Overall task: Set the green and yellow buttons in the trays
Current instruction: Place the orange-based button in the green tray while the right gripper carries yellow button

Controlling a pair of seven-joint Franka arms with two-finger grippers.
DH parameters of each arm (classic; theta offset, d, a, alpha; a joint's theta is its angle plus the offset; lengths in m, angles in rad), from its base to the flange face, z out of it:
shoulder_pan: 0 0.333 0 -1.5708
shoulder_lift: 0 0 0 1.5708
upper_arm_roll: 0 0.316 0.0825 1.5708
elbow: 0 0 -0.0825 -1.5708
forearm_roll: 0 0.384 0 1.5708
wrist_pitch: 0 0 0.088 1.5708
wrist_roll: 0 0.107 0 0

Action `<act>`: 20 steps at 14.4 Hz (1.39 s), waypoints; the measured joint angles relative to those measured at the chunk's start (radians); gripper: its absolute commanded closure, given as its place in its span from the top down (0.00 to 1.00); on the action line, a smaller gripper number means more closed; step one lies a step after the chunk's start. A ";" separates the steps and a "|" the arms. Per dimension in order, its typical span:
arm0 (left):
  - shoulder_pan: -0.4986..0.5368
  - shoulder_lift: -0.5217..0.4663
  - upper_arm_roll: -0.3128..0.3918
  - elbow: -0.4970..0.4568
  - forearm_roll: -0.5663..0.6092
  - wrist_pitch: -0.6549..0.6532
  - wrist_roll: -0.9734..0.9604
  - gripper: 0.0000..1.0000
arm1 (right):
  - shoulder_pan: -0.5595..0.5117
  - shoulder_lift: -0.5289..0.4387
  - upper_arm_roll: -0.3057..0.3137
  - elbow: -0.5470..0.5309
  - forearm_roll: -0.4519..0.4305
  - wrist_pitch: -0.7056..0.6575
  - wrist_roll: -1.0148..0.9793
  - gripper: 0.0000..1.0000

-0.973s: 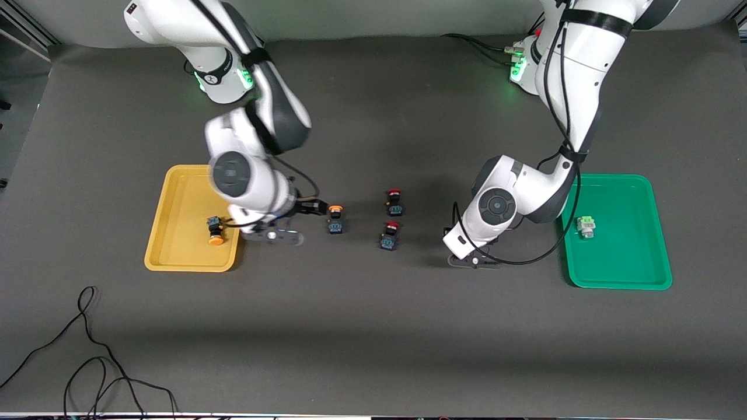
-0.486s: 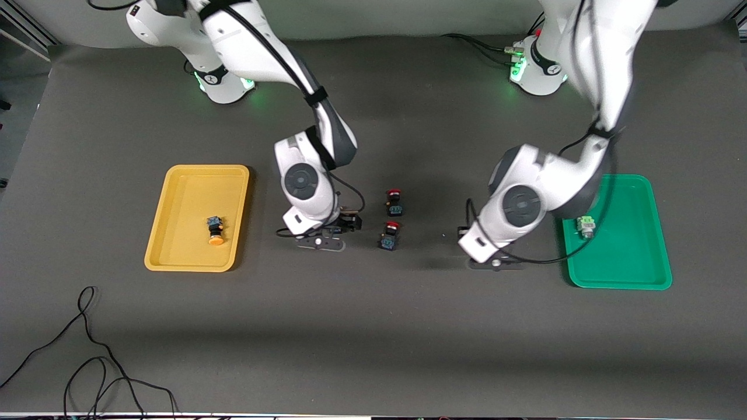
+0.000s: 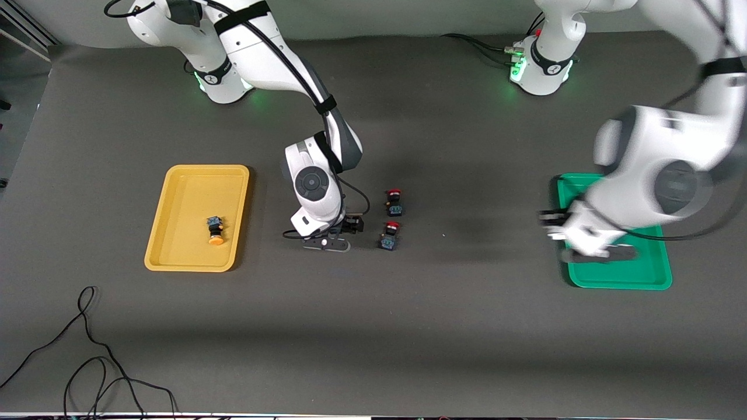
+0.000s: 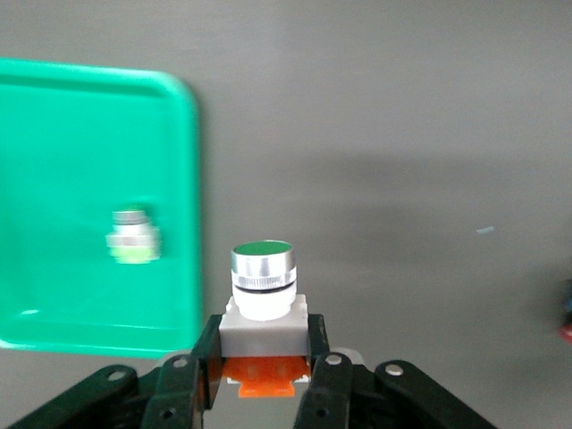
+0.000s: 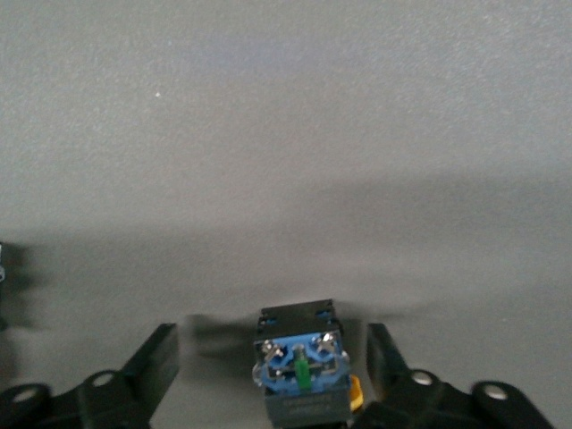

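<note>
While the left gripper (image 4: 264, 380) clamps a green button (image 4: 262, 290) over the green tray (image 3: 653, 279), the right gripper (image 5: 273, 371), fingers wide, should close squarely on the yellow button (image 5: 301, 375).

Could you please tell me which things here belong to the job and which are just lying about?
Job: yellow tray, with one yellow button; green tray, with one green button; second yellow button inside the open right tool; green-capped button gripped by the left tool.
Lying about: two red buttons; black cable.

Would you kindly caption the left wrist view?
Left end effector grips a green-capped button near the green tray holding another button.
</note>
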 measured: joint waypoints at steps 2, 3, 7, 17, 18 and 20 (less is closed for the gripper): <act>0.154 0.000 0.007 -0.001 0.039 -0.014 0.161 0.06 | 0.003 -0.001 0.000 0.000 0.000 0.000 0.005 0.00; 0.224 0.000 0.008 -0.001 0.057 -0.013 0.219 0.06 | 0.003 -0.002 0.000 0.000 0.000 0.000 0.005 0.00; 0.361 0.005 0.007 -0.088 0.101 0.162 0.310 0.06 | 0.004 -0.022 -0.009 0.001 0.000 -0.002 0.005 0.00; 0.370 0.159 0.004 -0.354 0.147 0.637 0.310 1.00 | -0.012 -0.395 -0.379 0.015 -0.052 -0.581 -0.197 0.00; 0.370 0.156 0.004 -0.348 0.148 0.633 0.310 1.00 | -0.015 -0.418 -0.433 0.008 -0.057 -0.623 -0.282 0.00; 0.371 0.145 0.004 -0.311 0.150 0.558 0.314 1.00 | -0.021 -0.428 -0.522 -0.025 -0.060 -0.646 -0.443 0.00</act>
